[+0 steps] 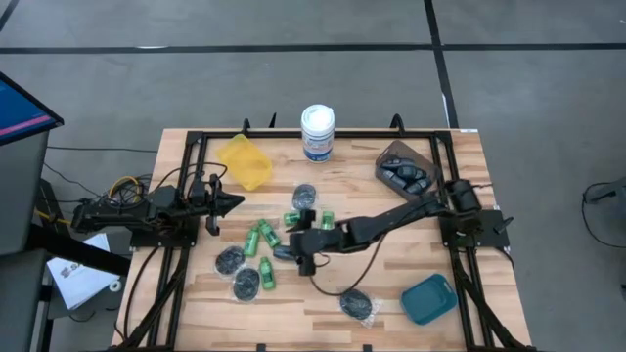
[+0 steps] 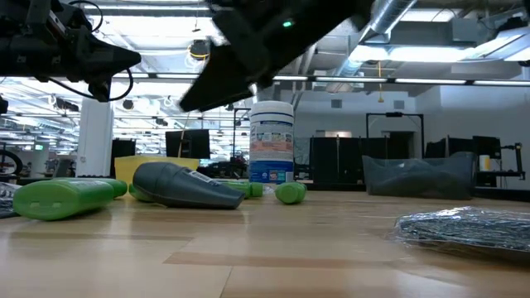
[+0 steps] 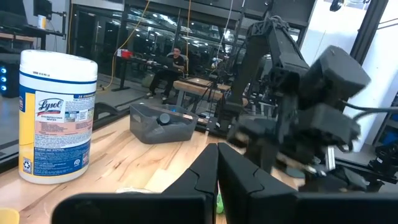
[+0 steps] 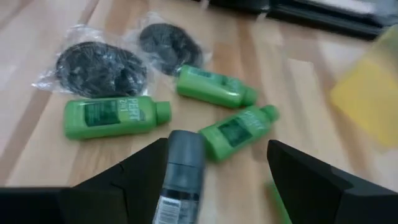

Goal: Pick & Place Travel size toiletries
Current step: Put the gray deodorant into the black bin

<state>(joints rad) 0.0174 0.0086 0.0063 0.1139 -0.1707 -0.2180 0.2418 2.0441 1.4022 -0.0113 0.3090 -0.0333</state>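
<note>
Travel size toiletries lie scattered mid-table: green mini bottles (image 1: 258, 236), wrapped dark discs (image 1: 230, 259) and one dark blue-grey bottle (image 4: 183, 175), all flat on the wood. My right gripper (image 4: 214, 149) reaches in from the right and hovers open above the blue-grey bottle (image 2: 186, 186). One finger stands on each side of the bottle, clear of it. My left gripper (image 1: 231, 202) waits shut at the table's left, raised off the wood.
A yellow bin (image 1: 245, 161) and a white wipes tub (image 1: 317, 132) stand at the far side. A brown bin (image 1: 406, 168) at far right holds dark bottles. A teal bin (image 1: 428, 298) and a disc (image 1: 360, 305) lie near right.
</note>
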